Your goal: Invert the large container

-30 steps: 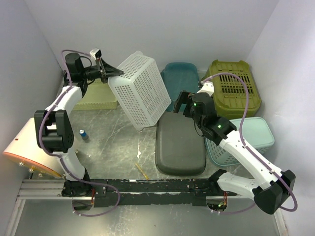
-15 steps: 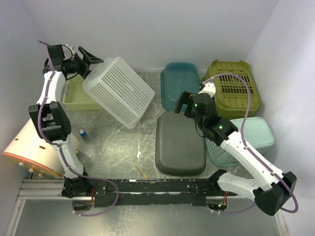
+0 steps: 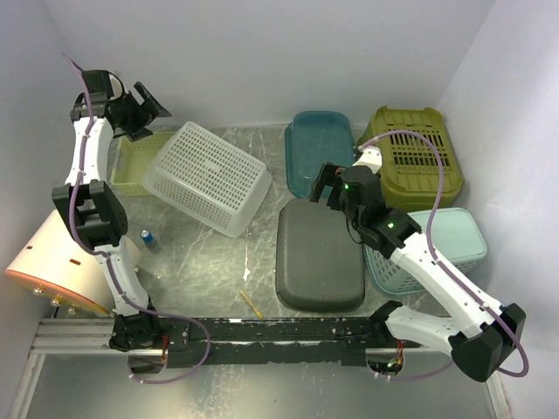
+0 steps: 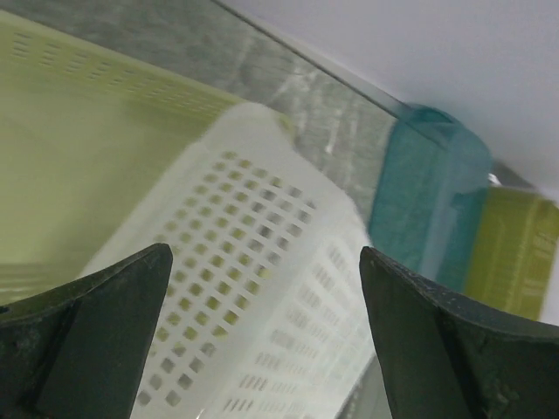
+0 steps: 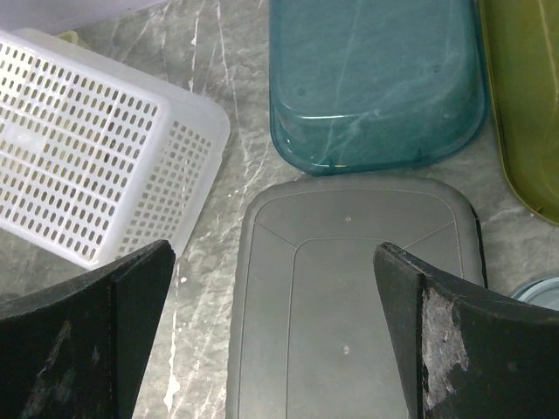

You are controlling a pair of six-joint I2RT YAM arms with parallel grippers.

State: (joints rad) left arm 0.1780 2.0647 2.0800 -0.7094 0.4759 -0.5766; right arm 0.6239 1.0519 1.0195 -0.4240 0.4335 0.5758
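Note:
The large container, a white perforated basket [image 3: 208, 177], lies on the table at the back left with its base facing up and its far left corner over the edge of a yellow-green tray [image 3: 131, 166]. My left gripper [image 3: 150, 113] hangs open above and behind it, holding nothing. In the left wrist view the basket [image 4: 262, 305] shows blurred below the left gripper [image 4: 265, 253]. My right gripper [image 3: 325, 185] is open over the table's middle. The right wrist view has the basket [image 5: 87, 148] at the left, apart from the right gripper [image 5: 272, 253].
A dark grey container [image 3: 319, 253] lies upside down below my right gripper, with a teal one [image 3: 319, 148] behind it. An olive basket [image 3: 410, 153] and a pale teal basket [image 3: 445, 244] stand at the right. A small blue item [image 3: 148, 237] and a yellow stick [image 3: 251, 303] lie near the front.
My left gripper opened and let go of the white basket, then drew back to the left. The basket dropped from its tilted, lifted pose onto the table, base up. The right arm stayed still.

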